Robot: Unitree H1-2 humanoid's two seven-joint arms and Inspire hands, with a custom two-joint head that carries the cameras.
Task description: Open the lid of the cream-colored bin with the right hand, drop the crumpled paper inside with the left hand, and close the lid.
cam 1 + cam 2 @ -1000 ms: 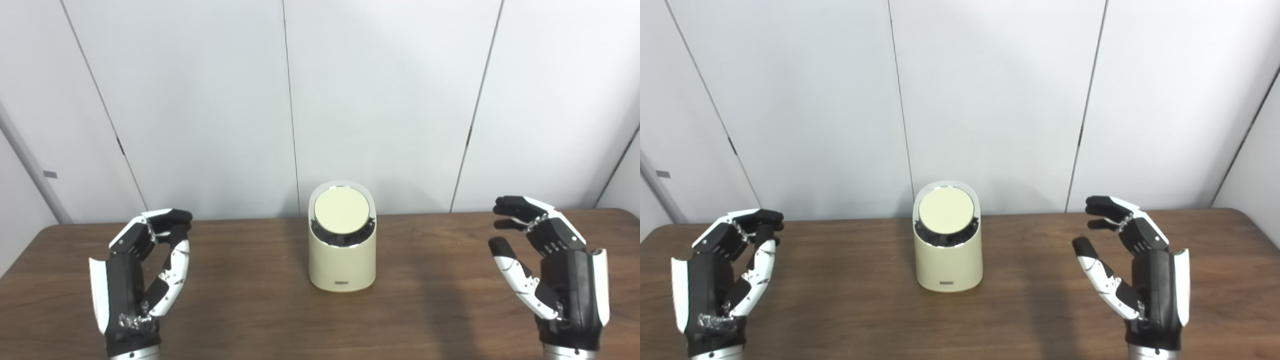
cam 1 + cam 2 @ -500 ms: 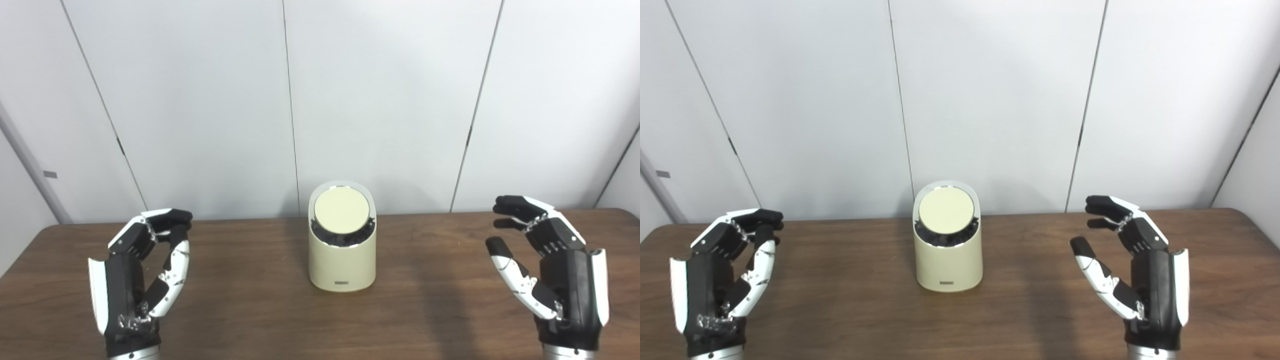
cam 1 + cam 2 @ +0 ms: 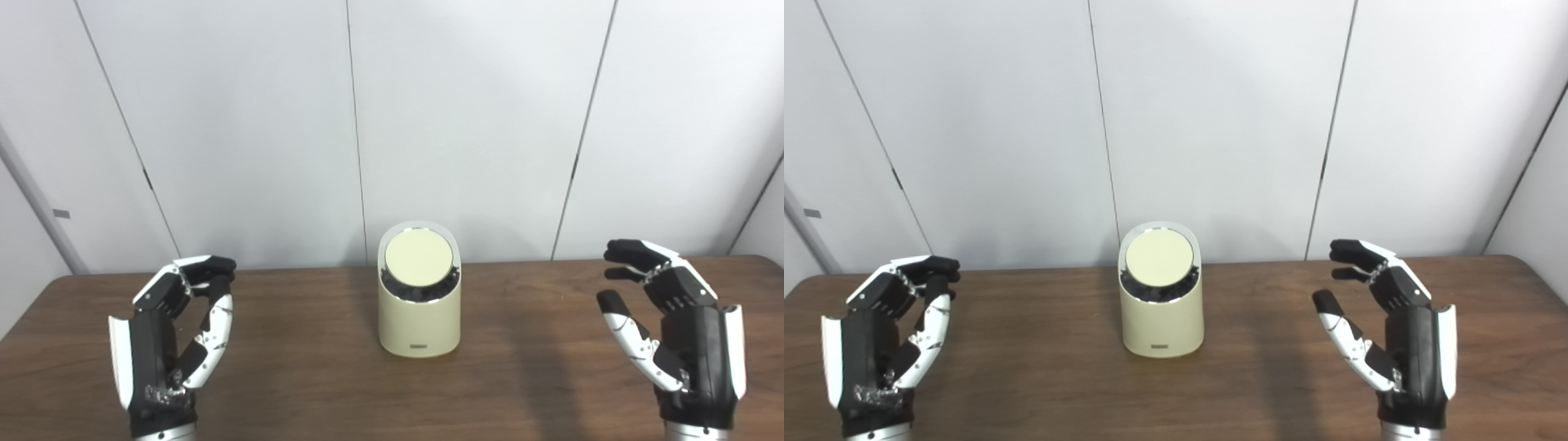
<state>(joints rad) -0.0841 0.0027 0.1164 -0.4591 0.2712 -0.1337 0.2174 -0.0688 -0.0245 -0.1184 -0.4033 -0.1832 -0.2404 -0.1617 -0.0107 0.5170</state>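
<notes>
The cream-colored bin (image 3: 419, 318) stands upright at the middle of the wooden table (image 3: 306, 367). Its round cream lid (image 3: 418, 258) sits in the slanted top, with dark liner showing along its lower edge. My left hand (image 3: 171, 331) hovers at the left, palm turned inward, fingers curled over so the tips meet the thumb, and nothing shows between them. My right hand (image 3: 674, 324) hovers at the right, well apart from the bin, open with the thumb spread away from the fingers. No crumpled paper shows anywhere in either view.
White wall panels (image 3: 465, 122) rise straight behind the table's far edge, close behind the bin. The table's rounded right corner (image 3: 1528, 263) lies just past my right hand.
</notes>
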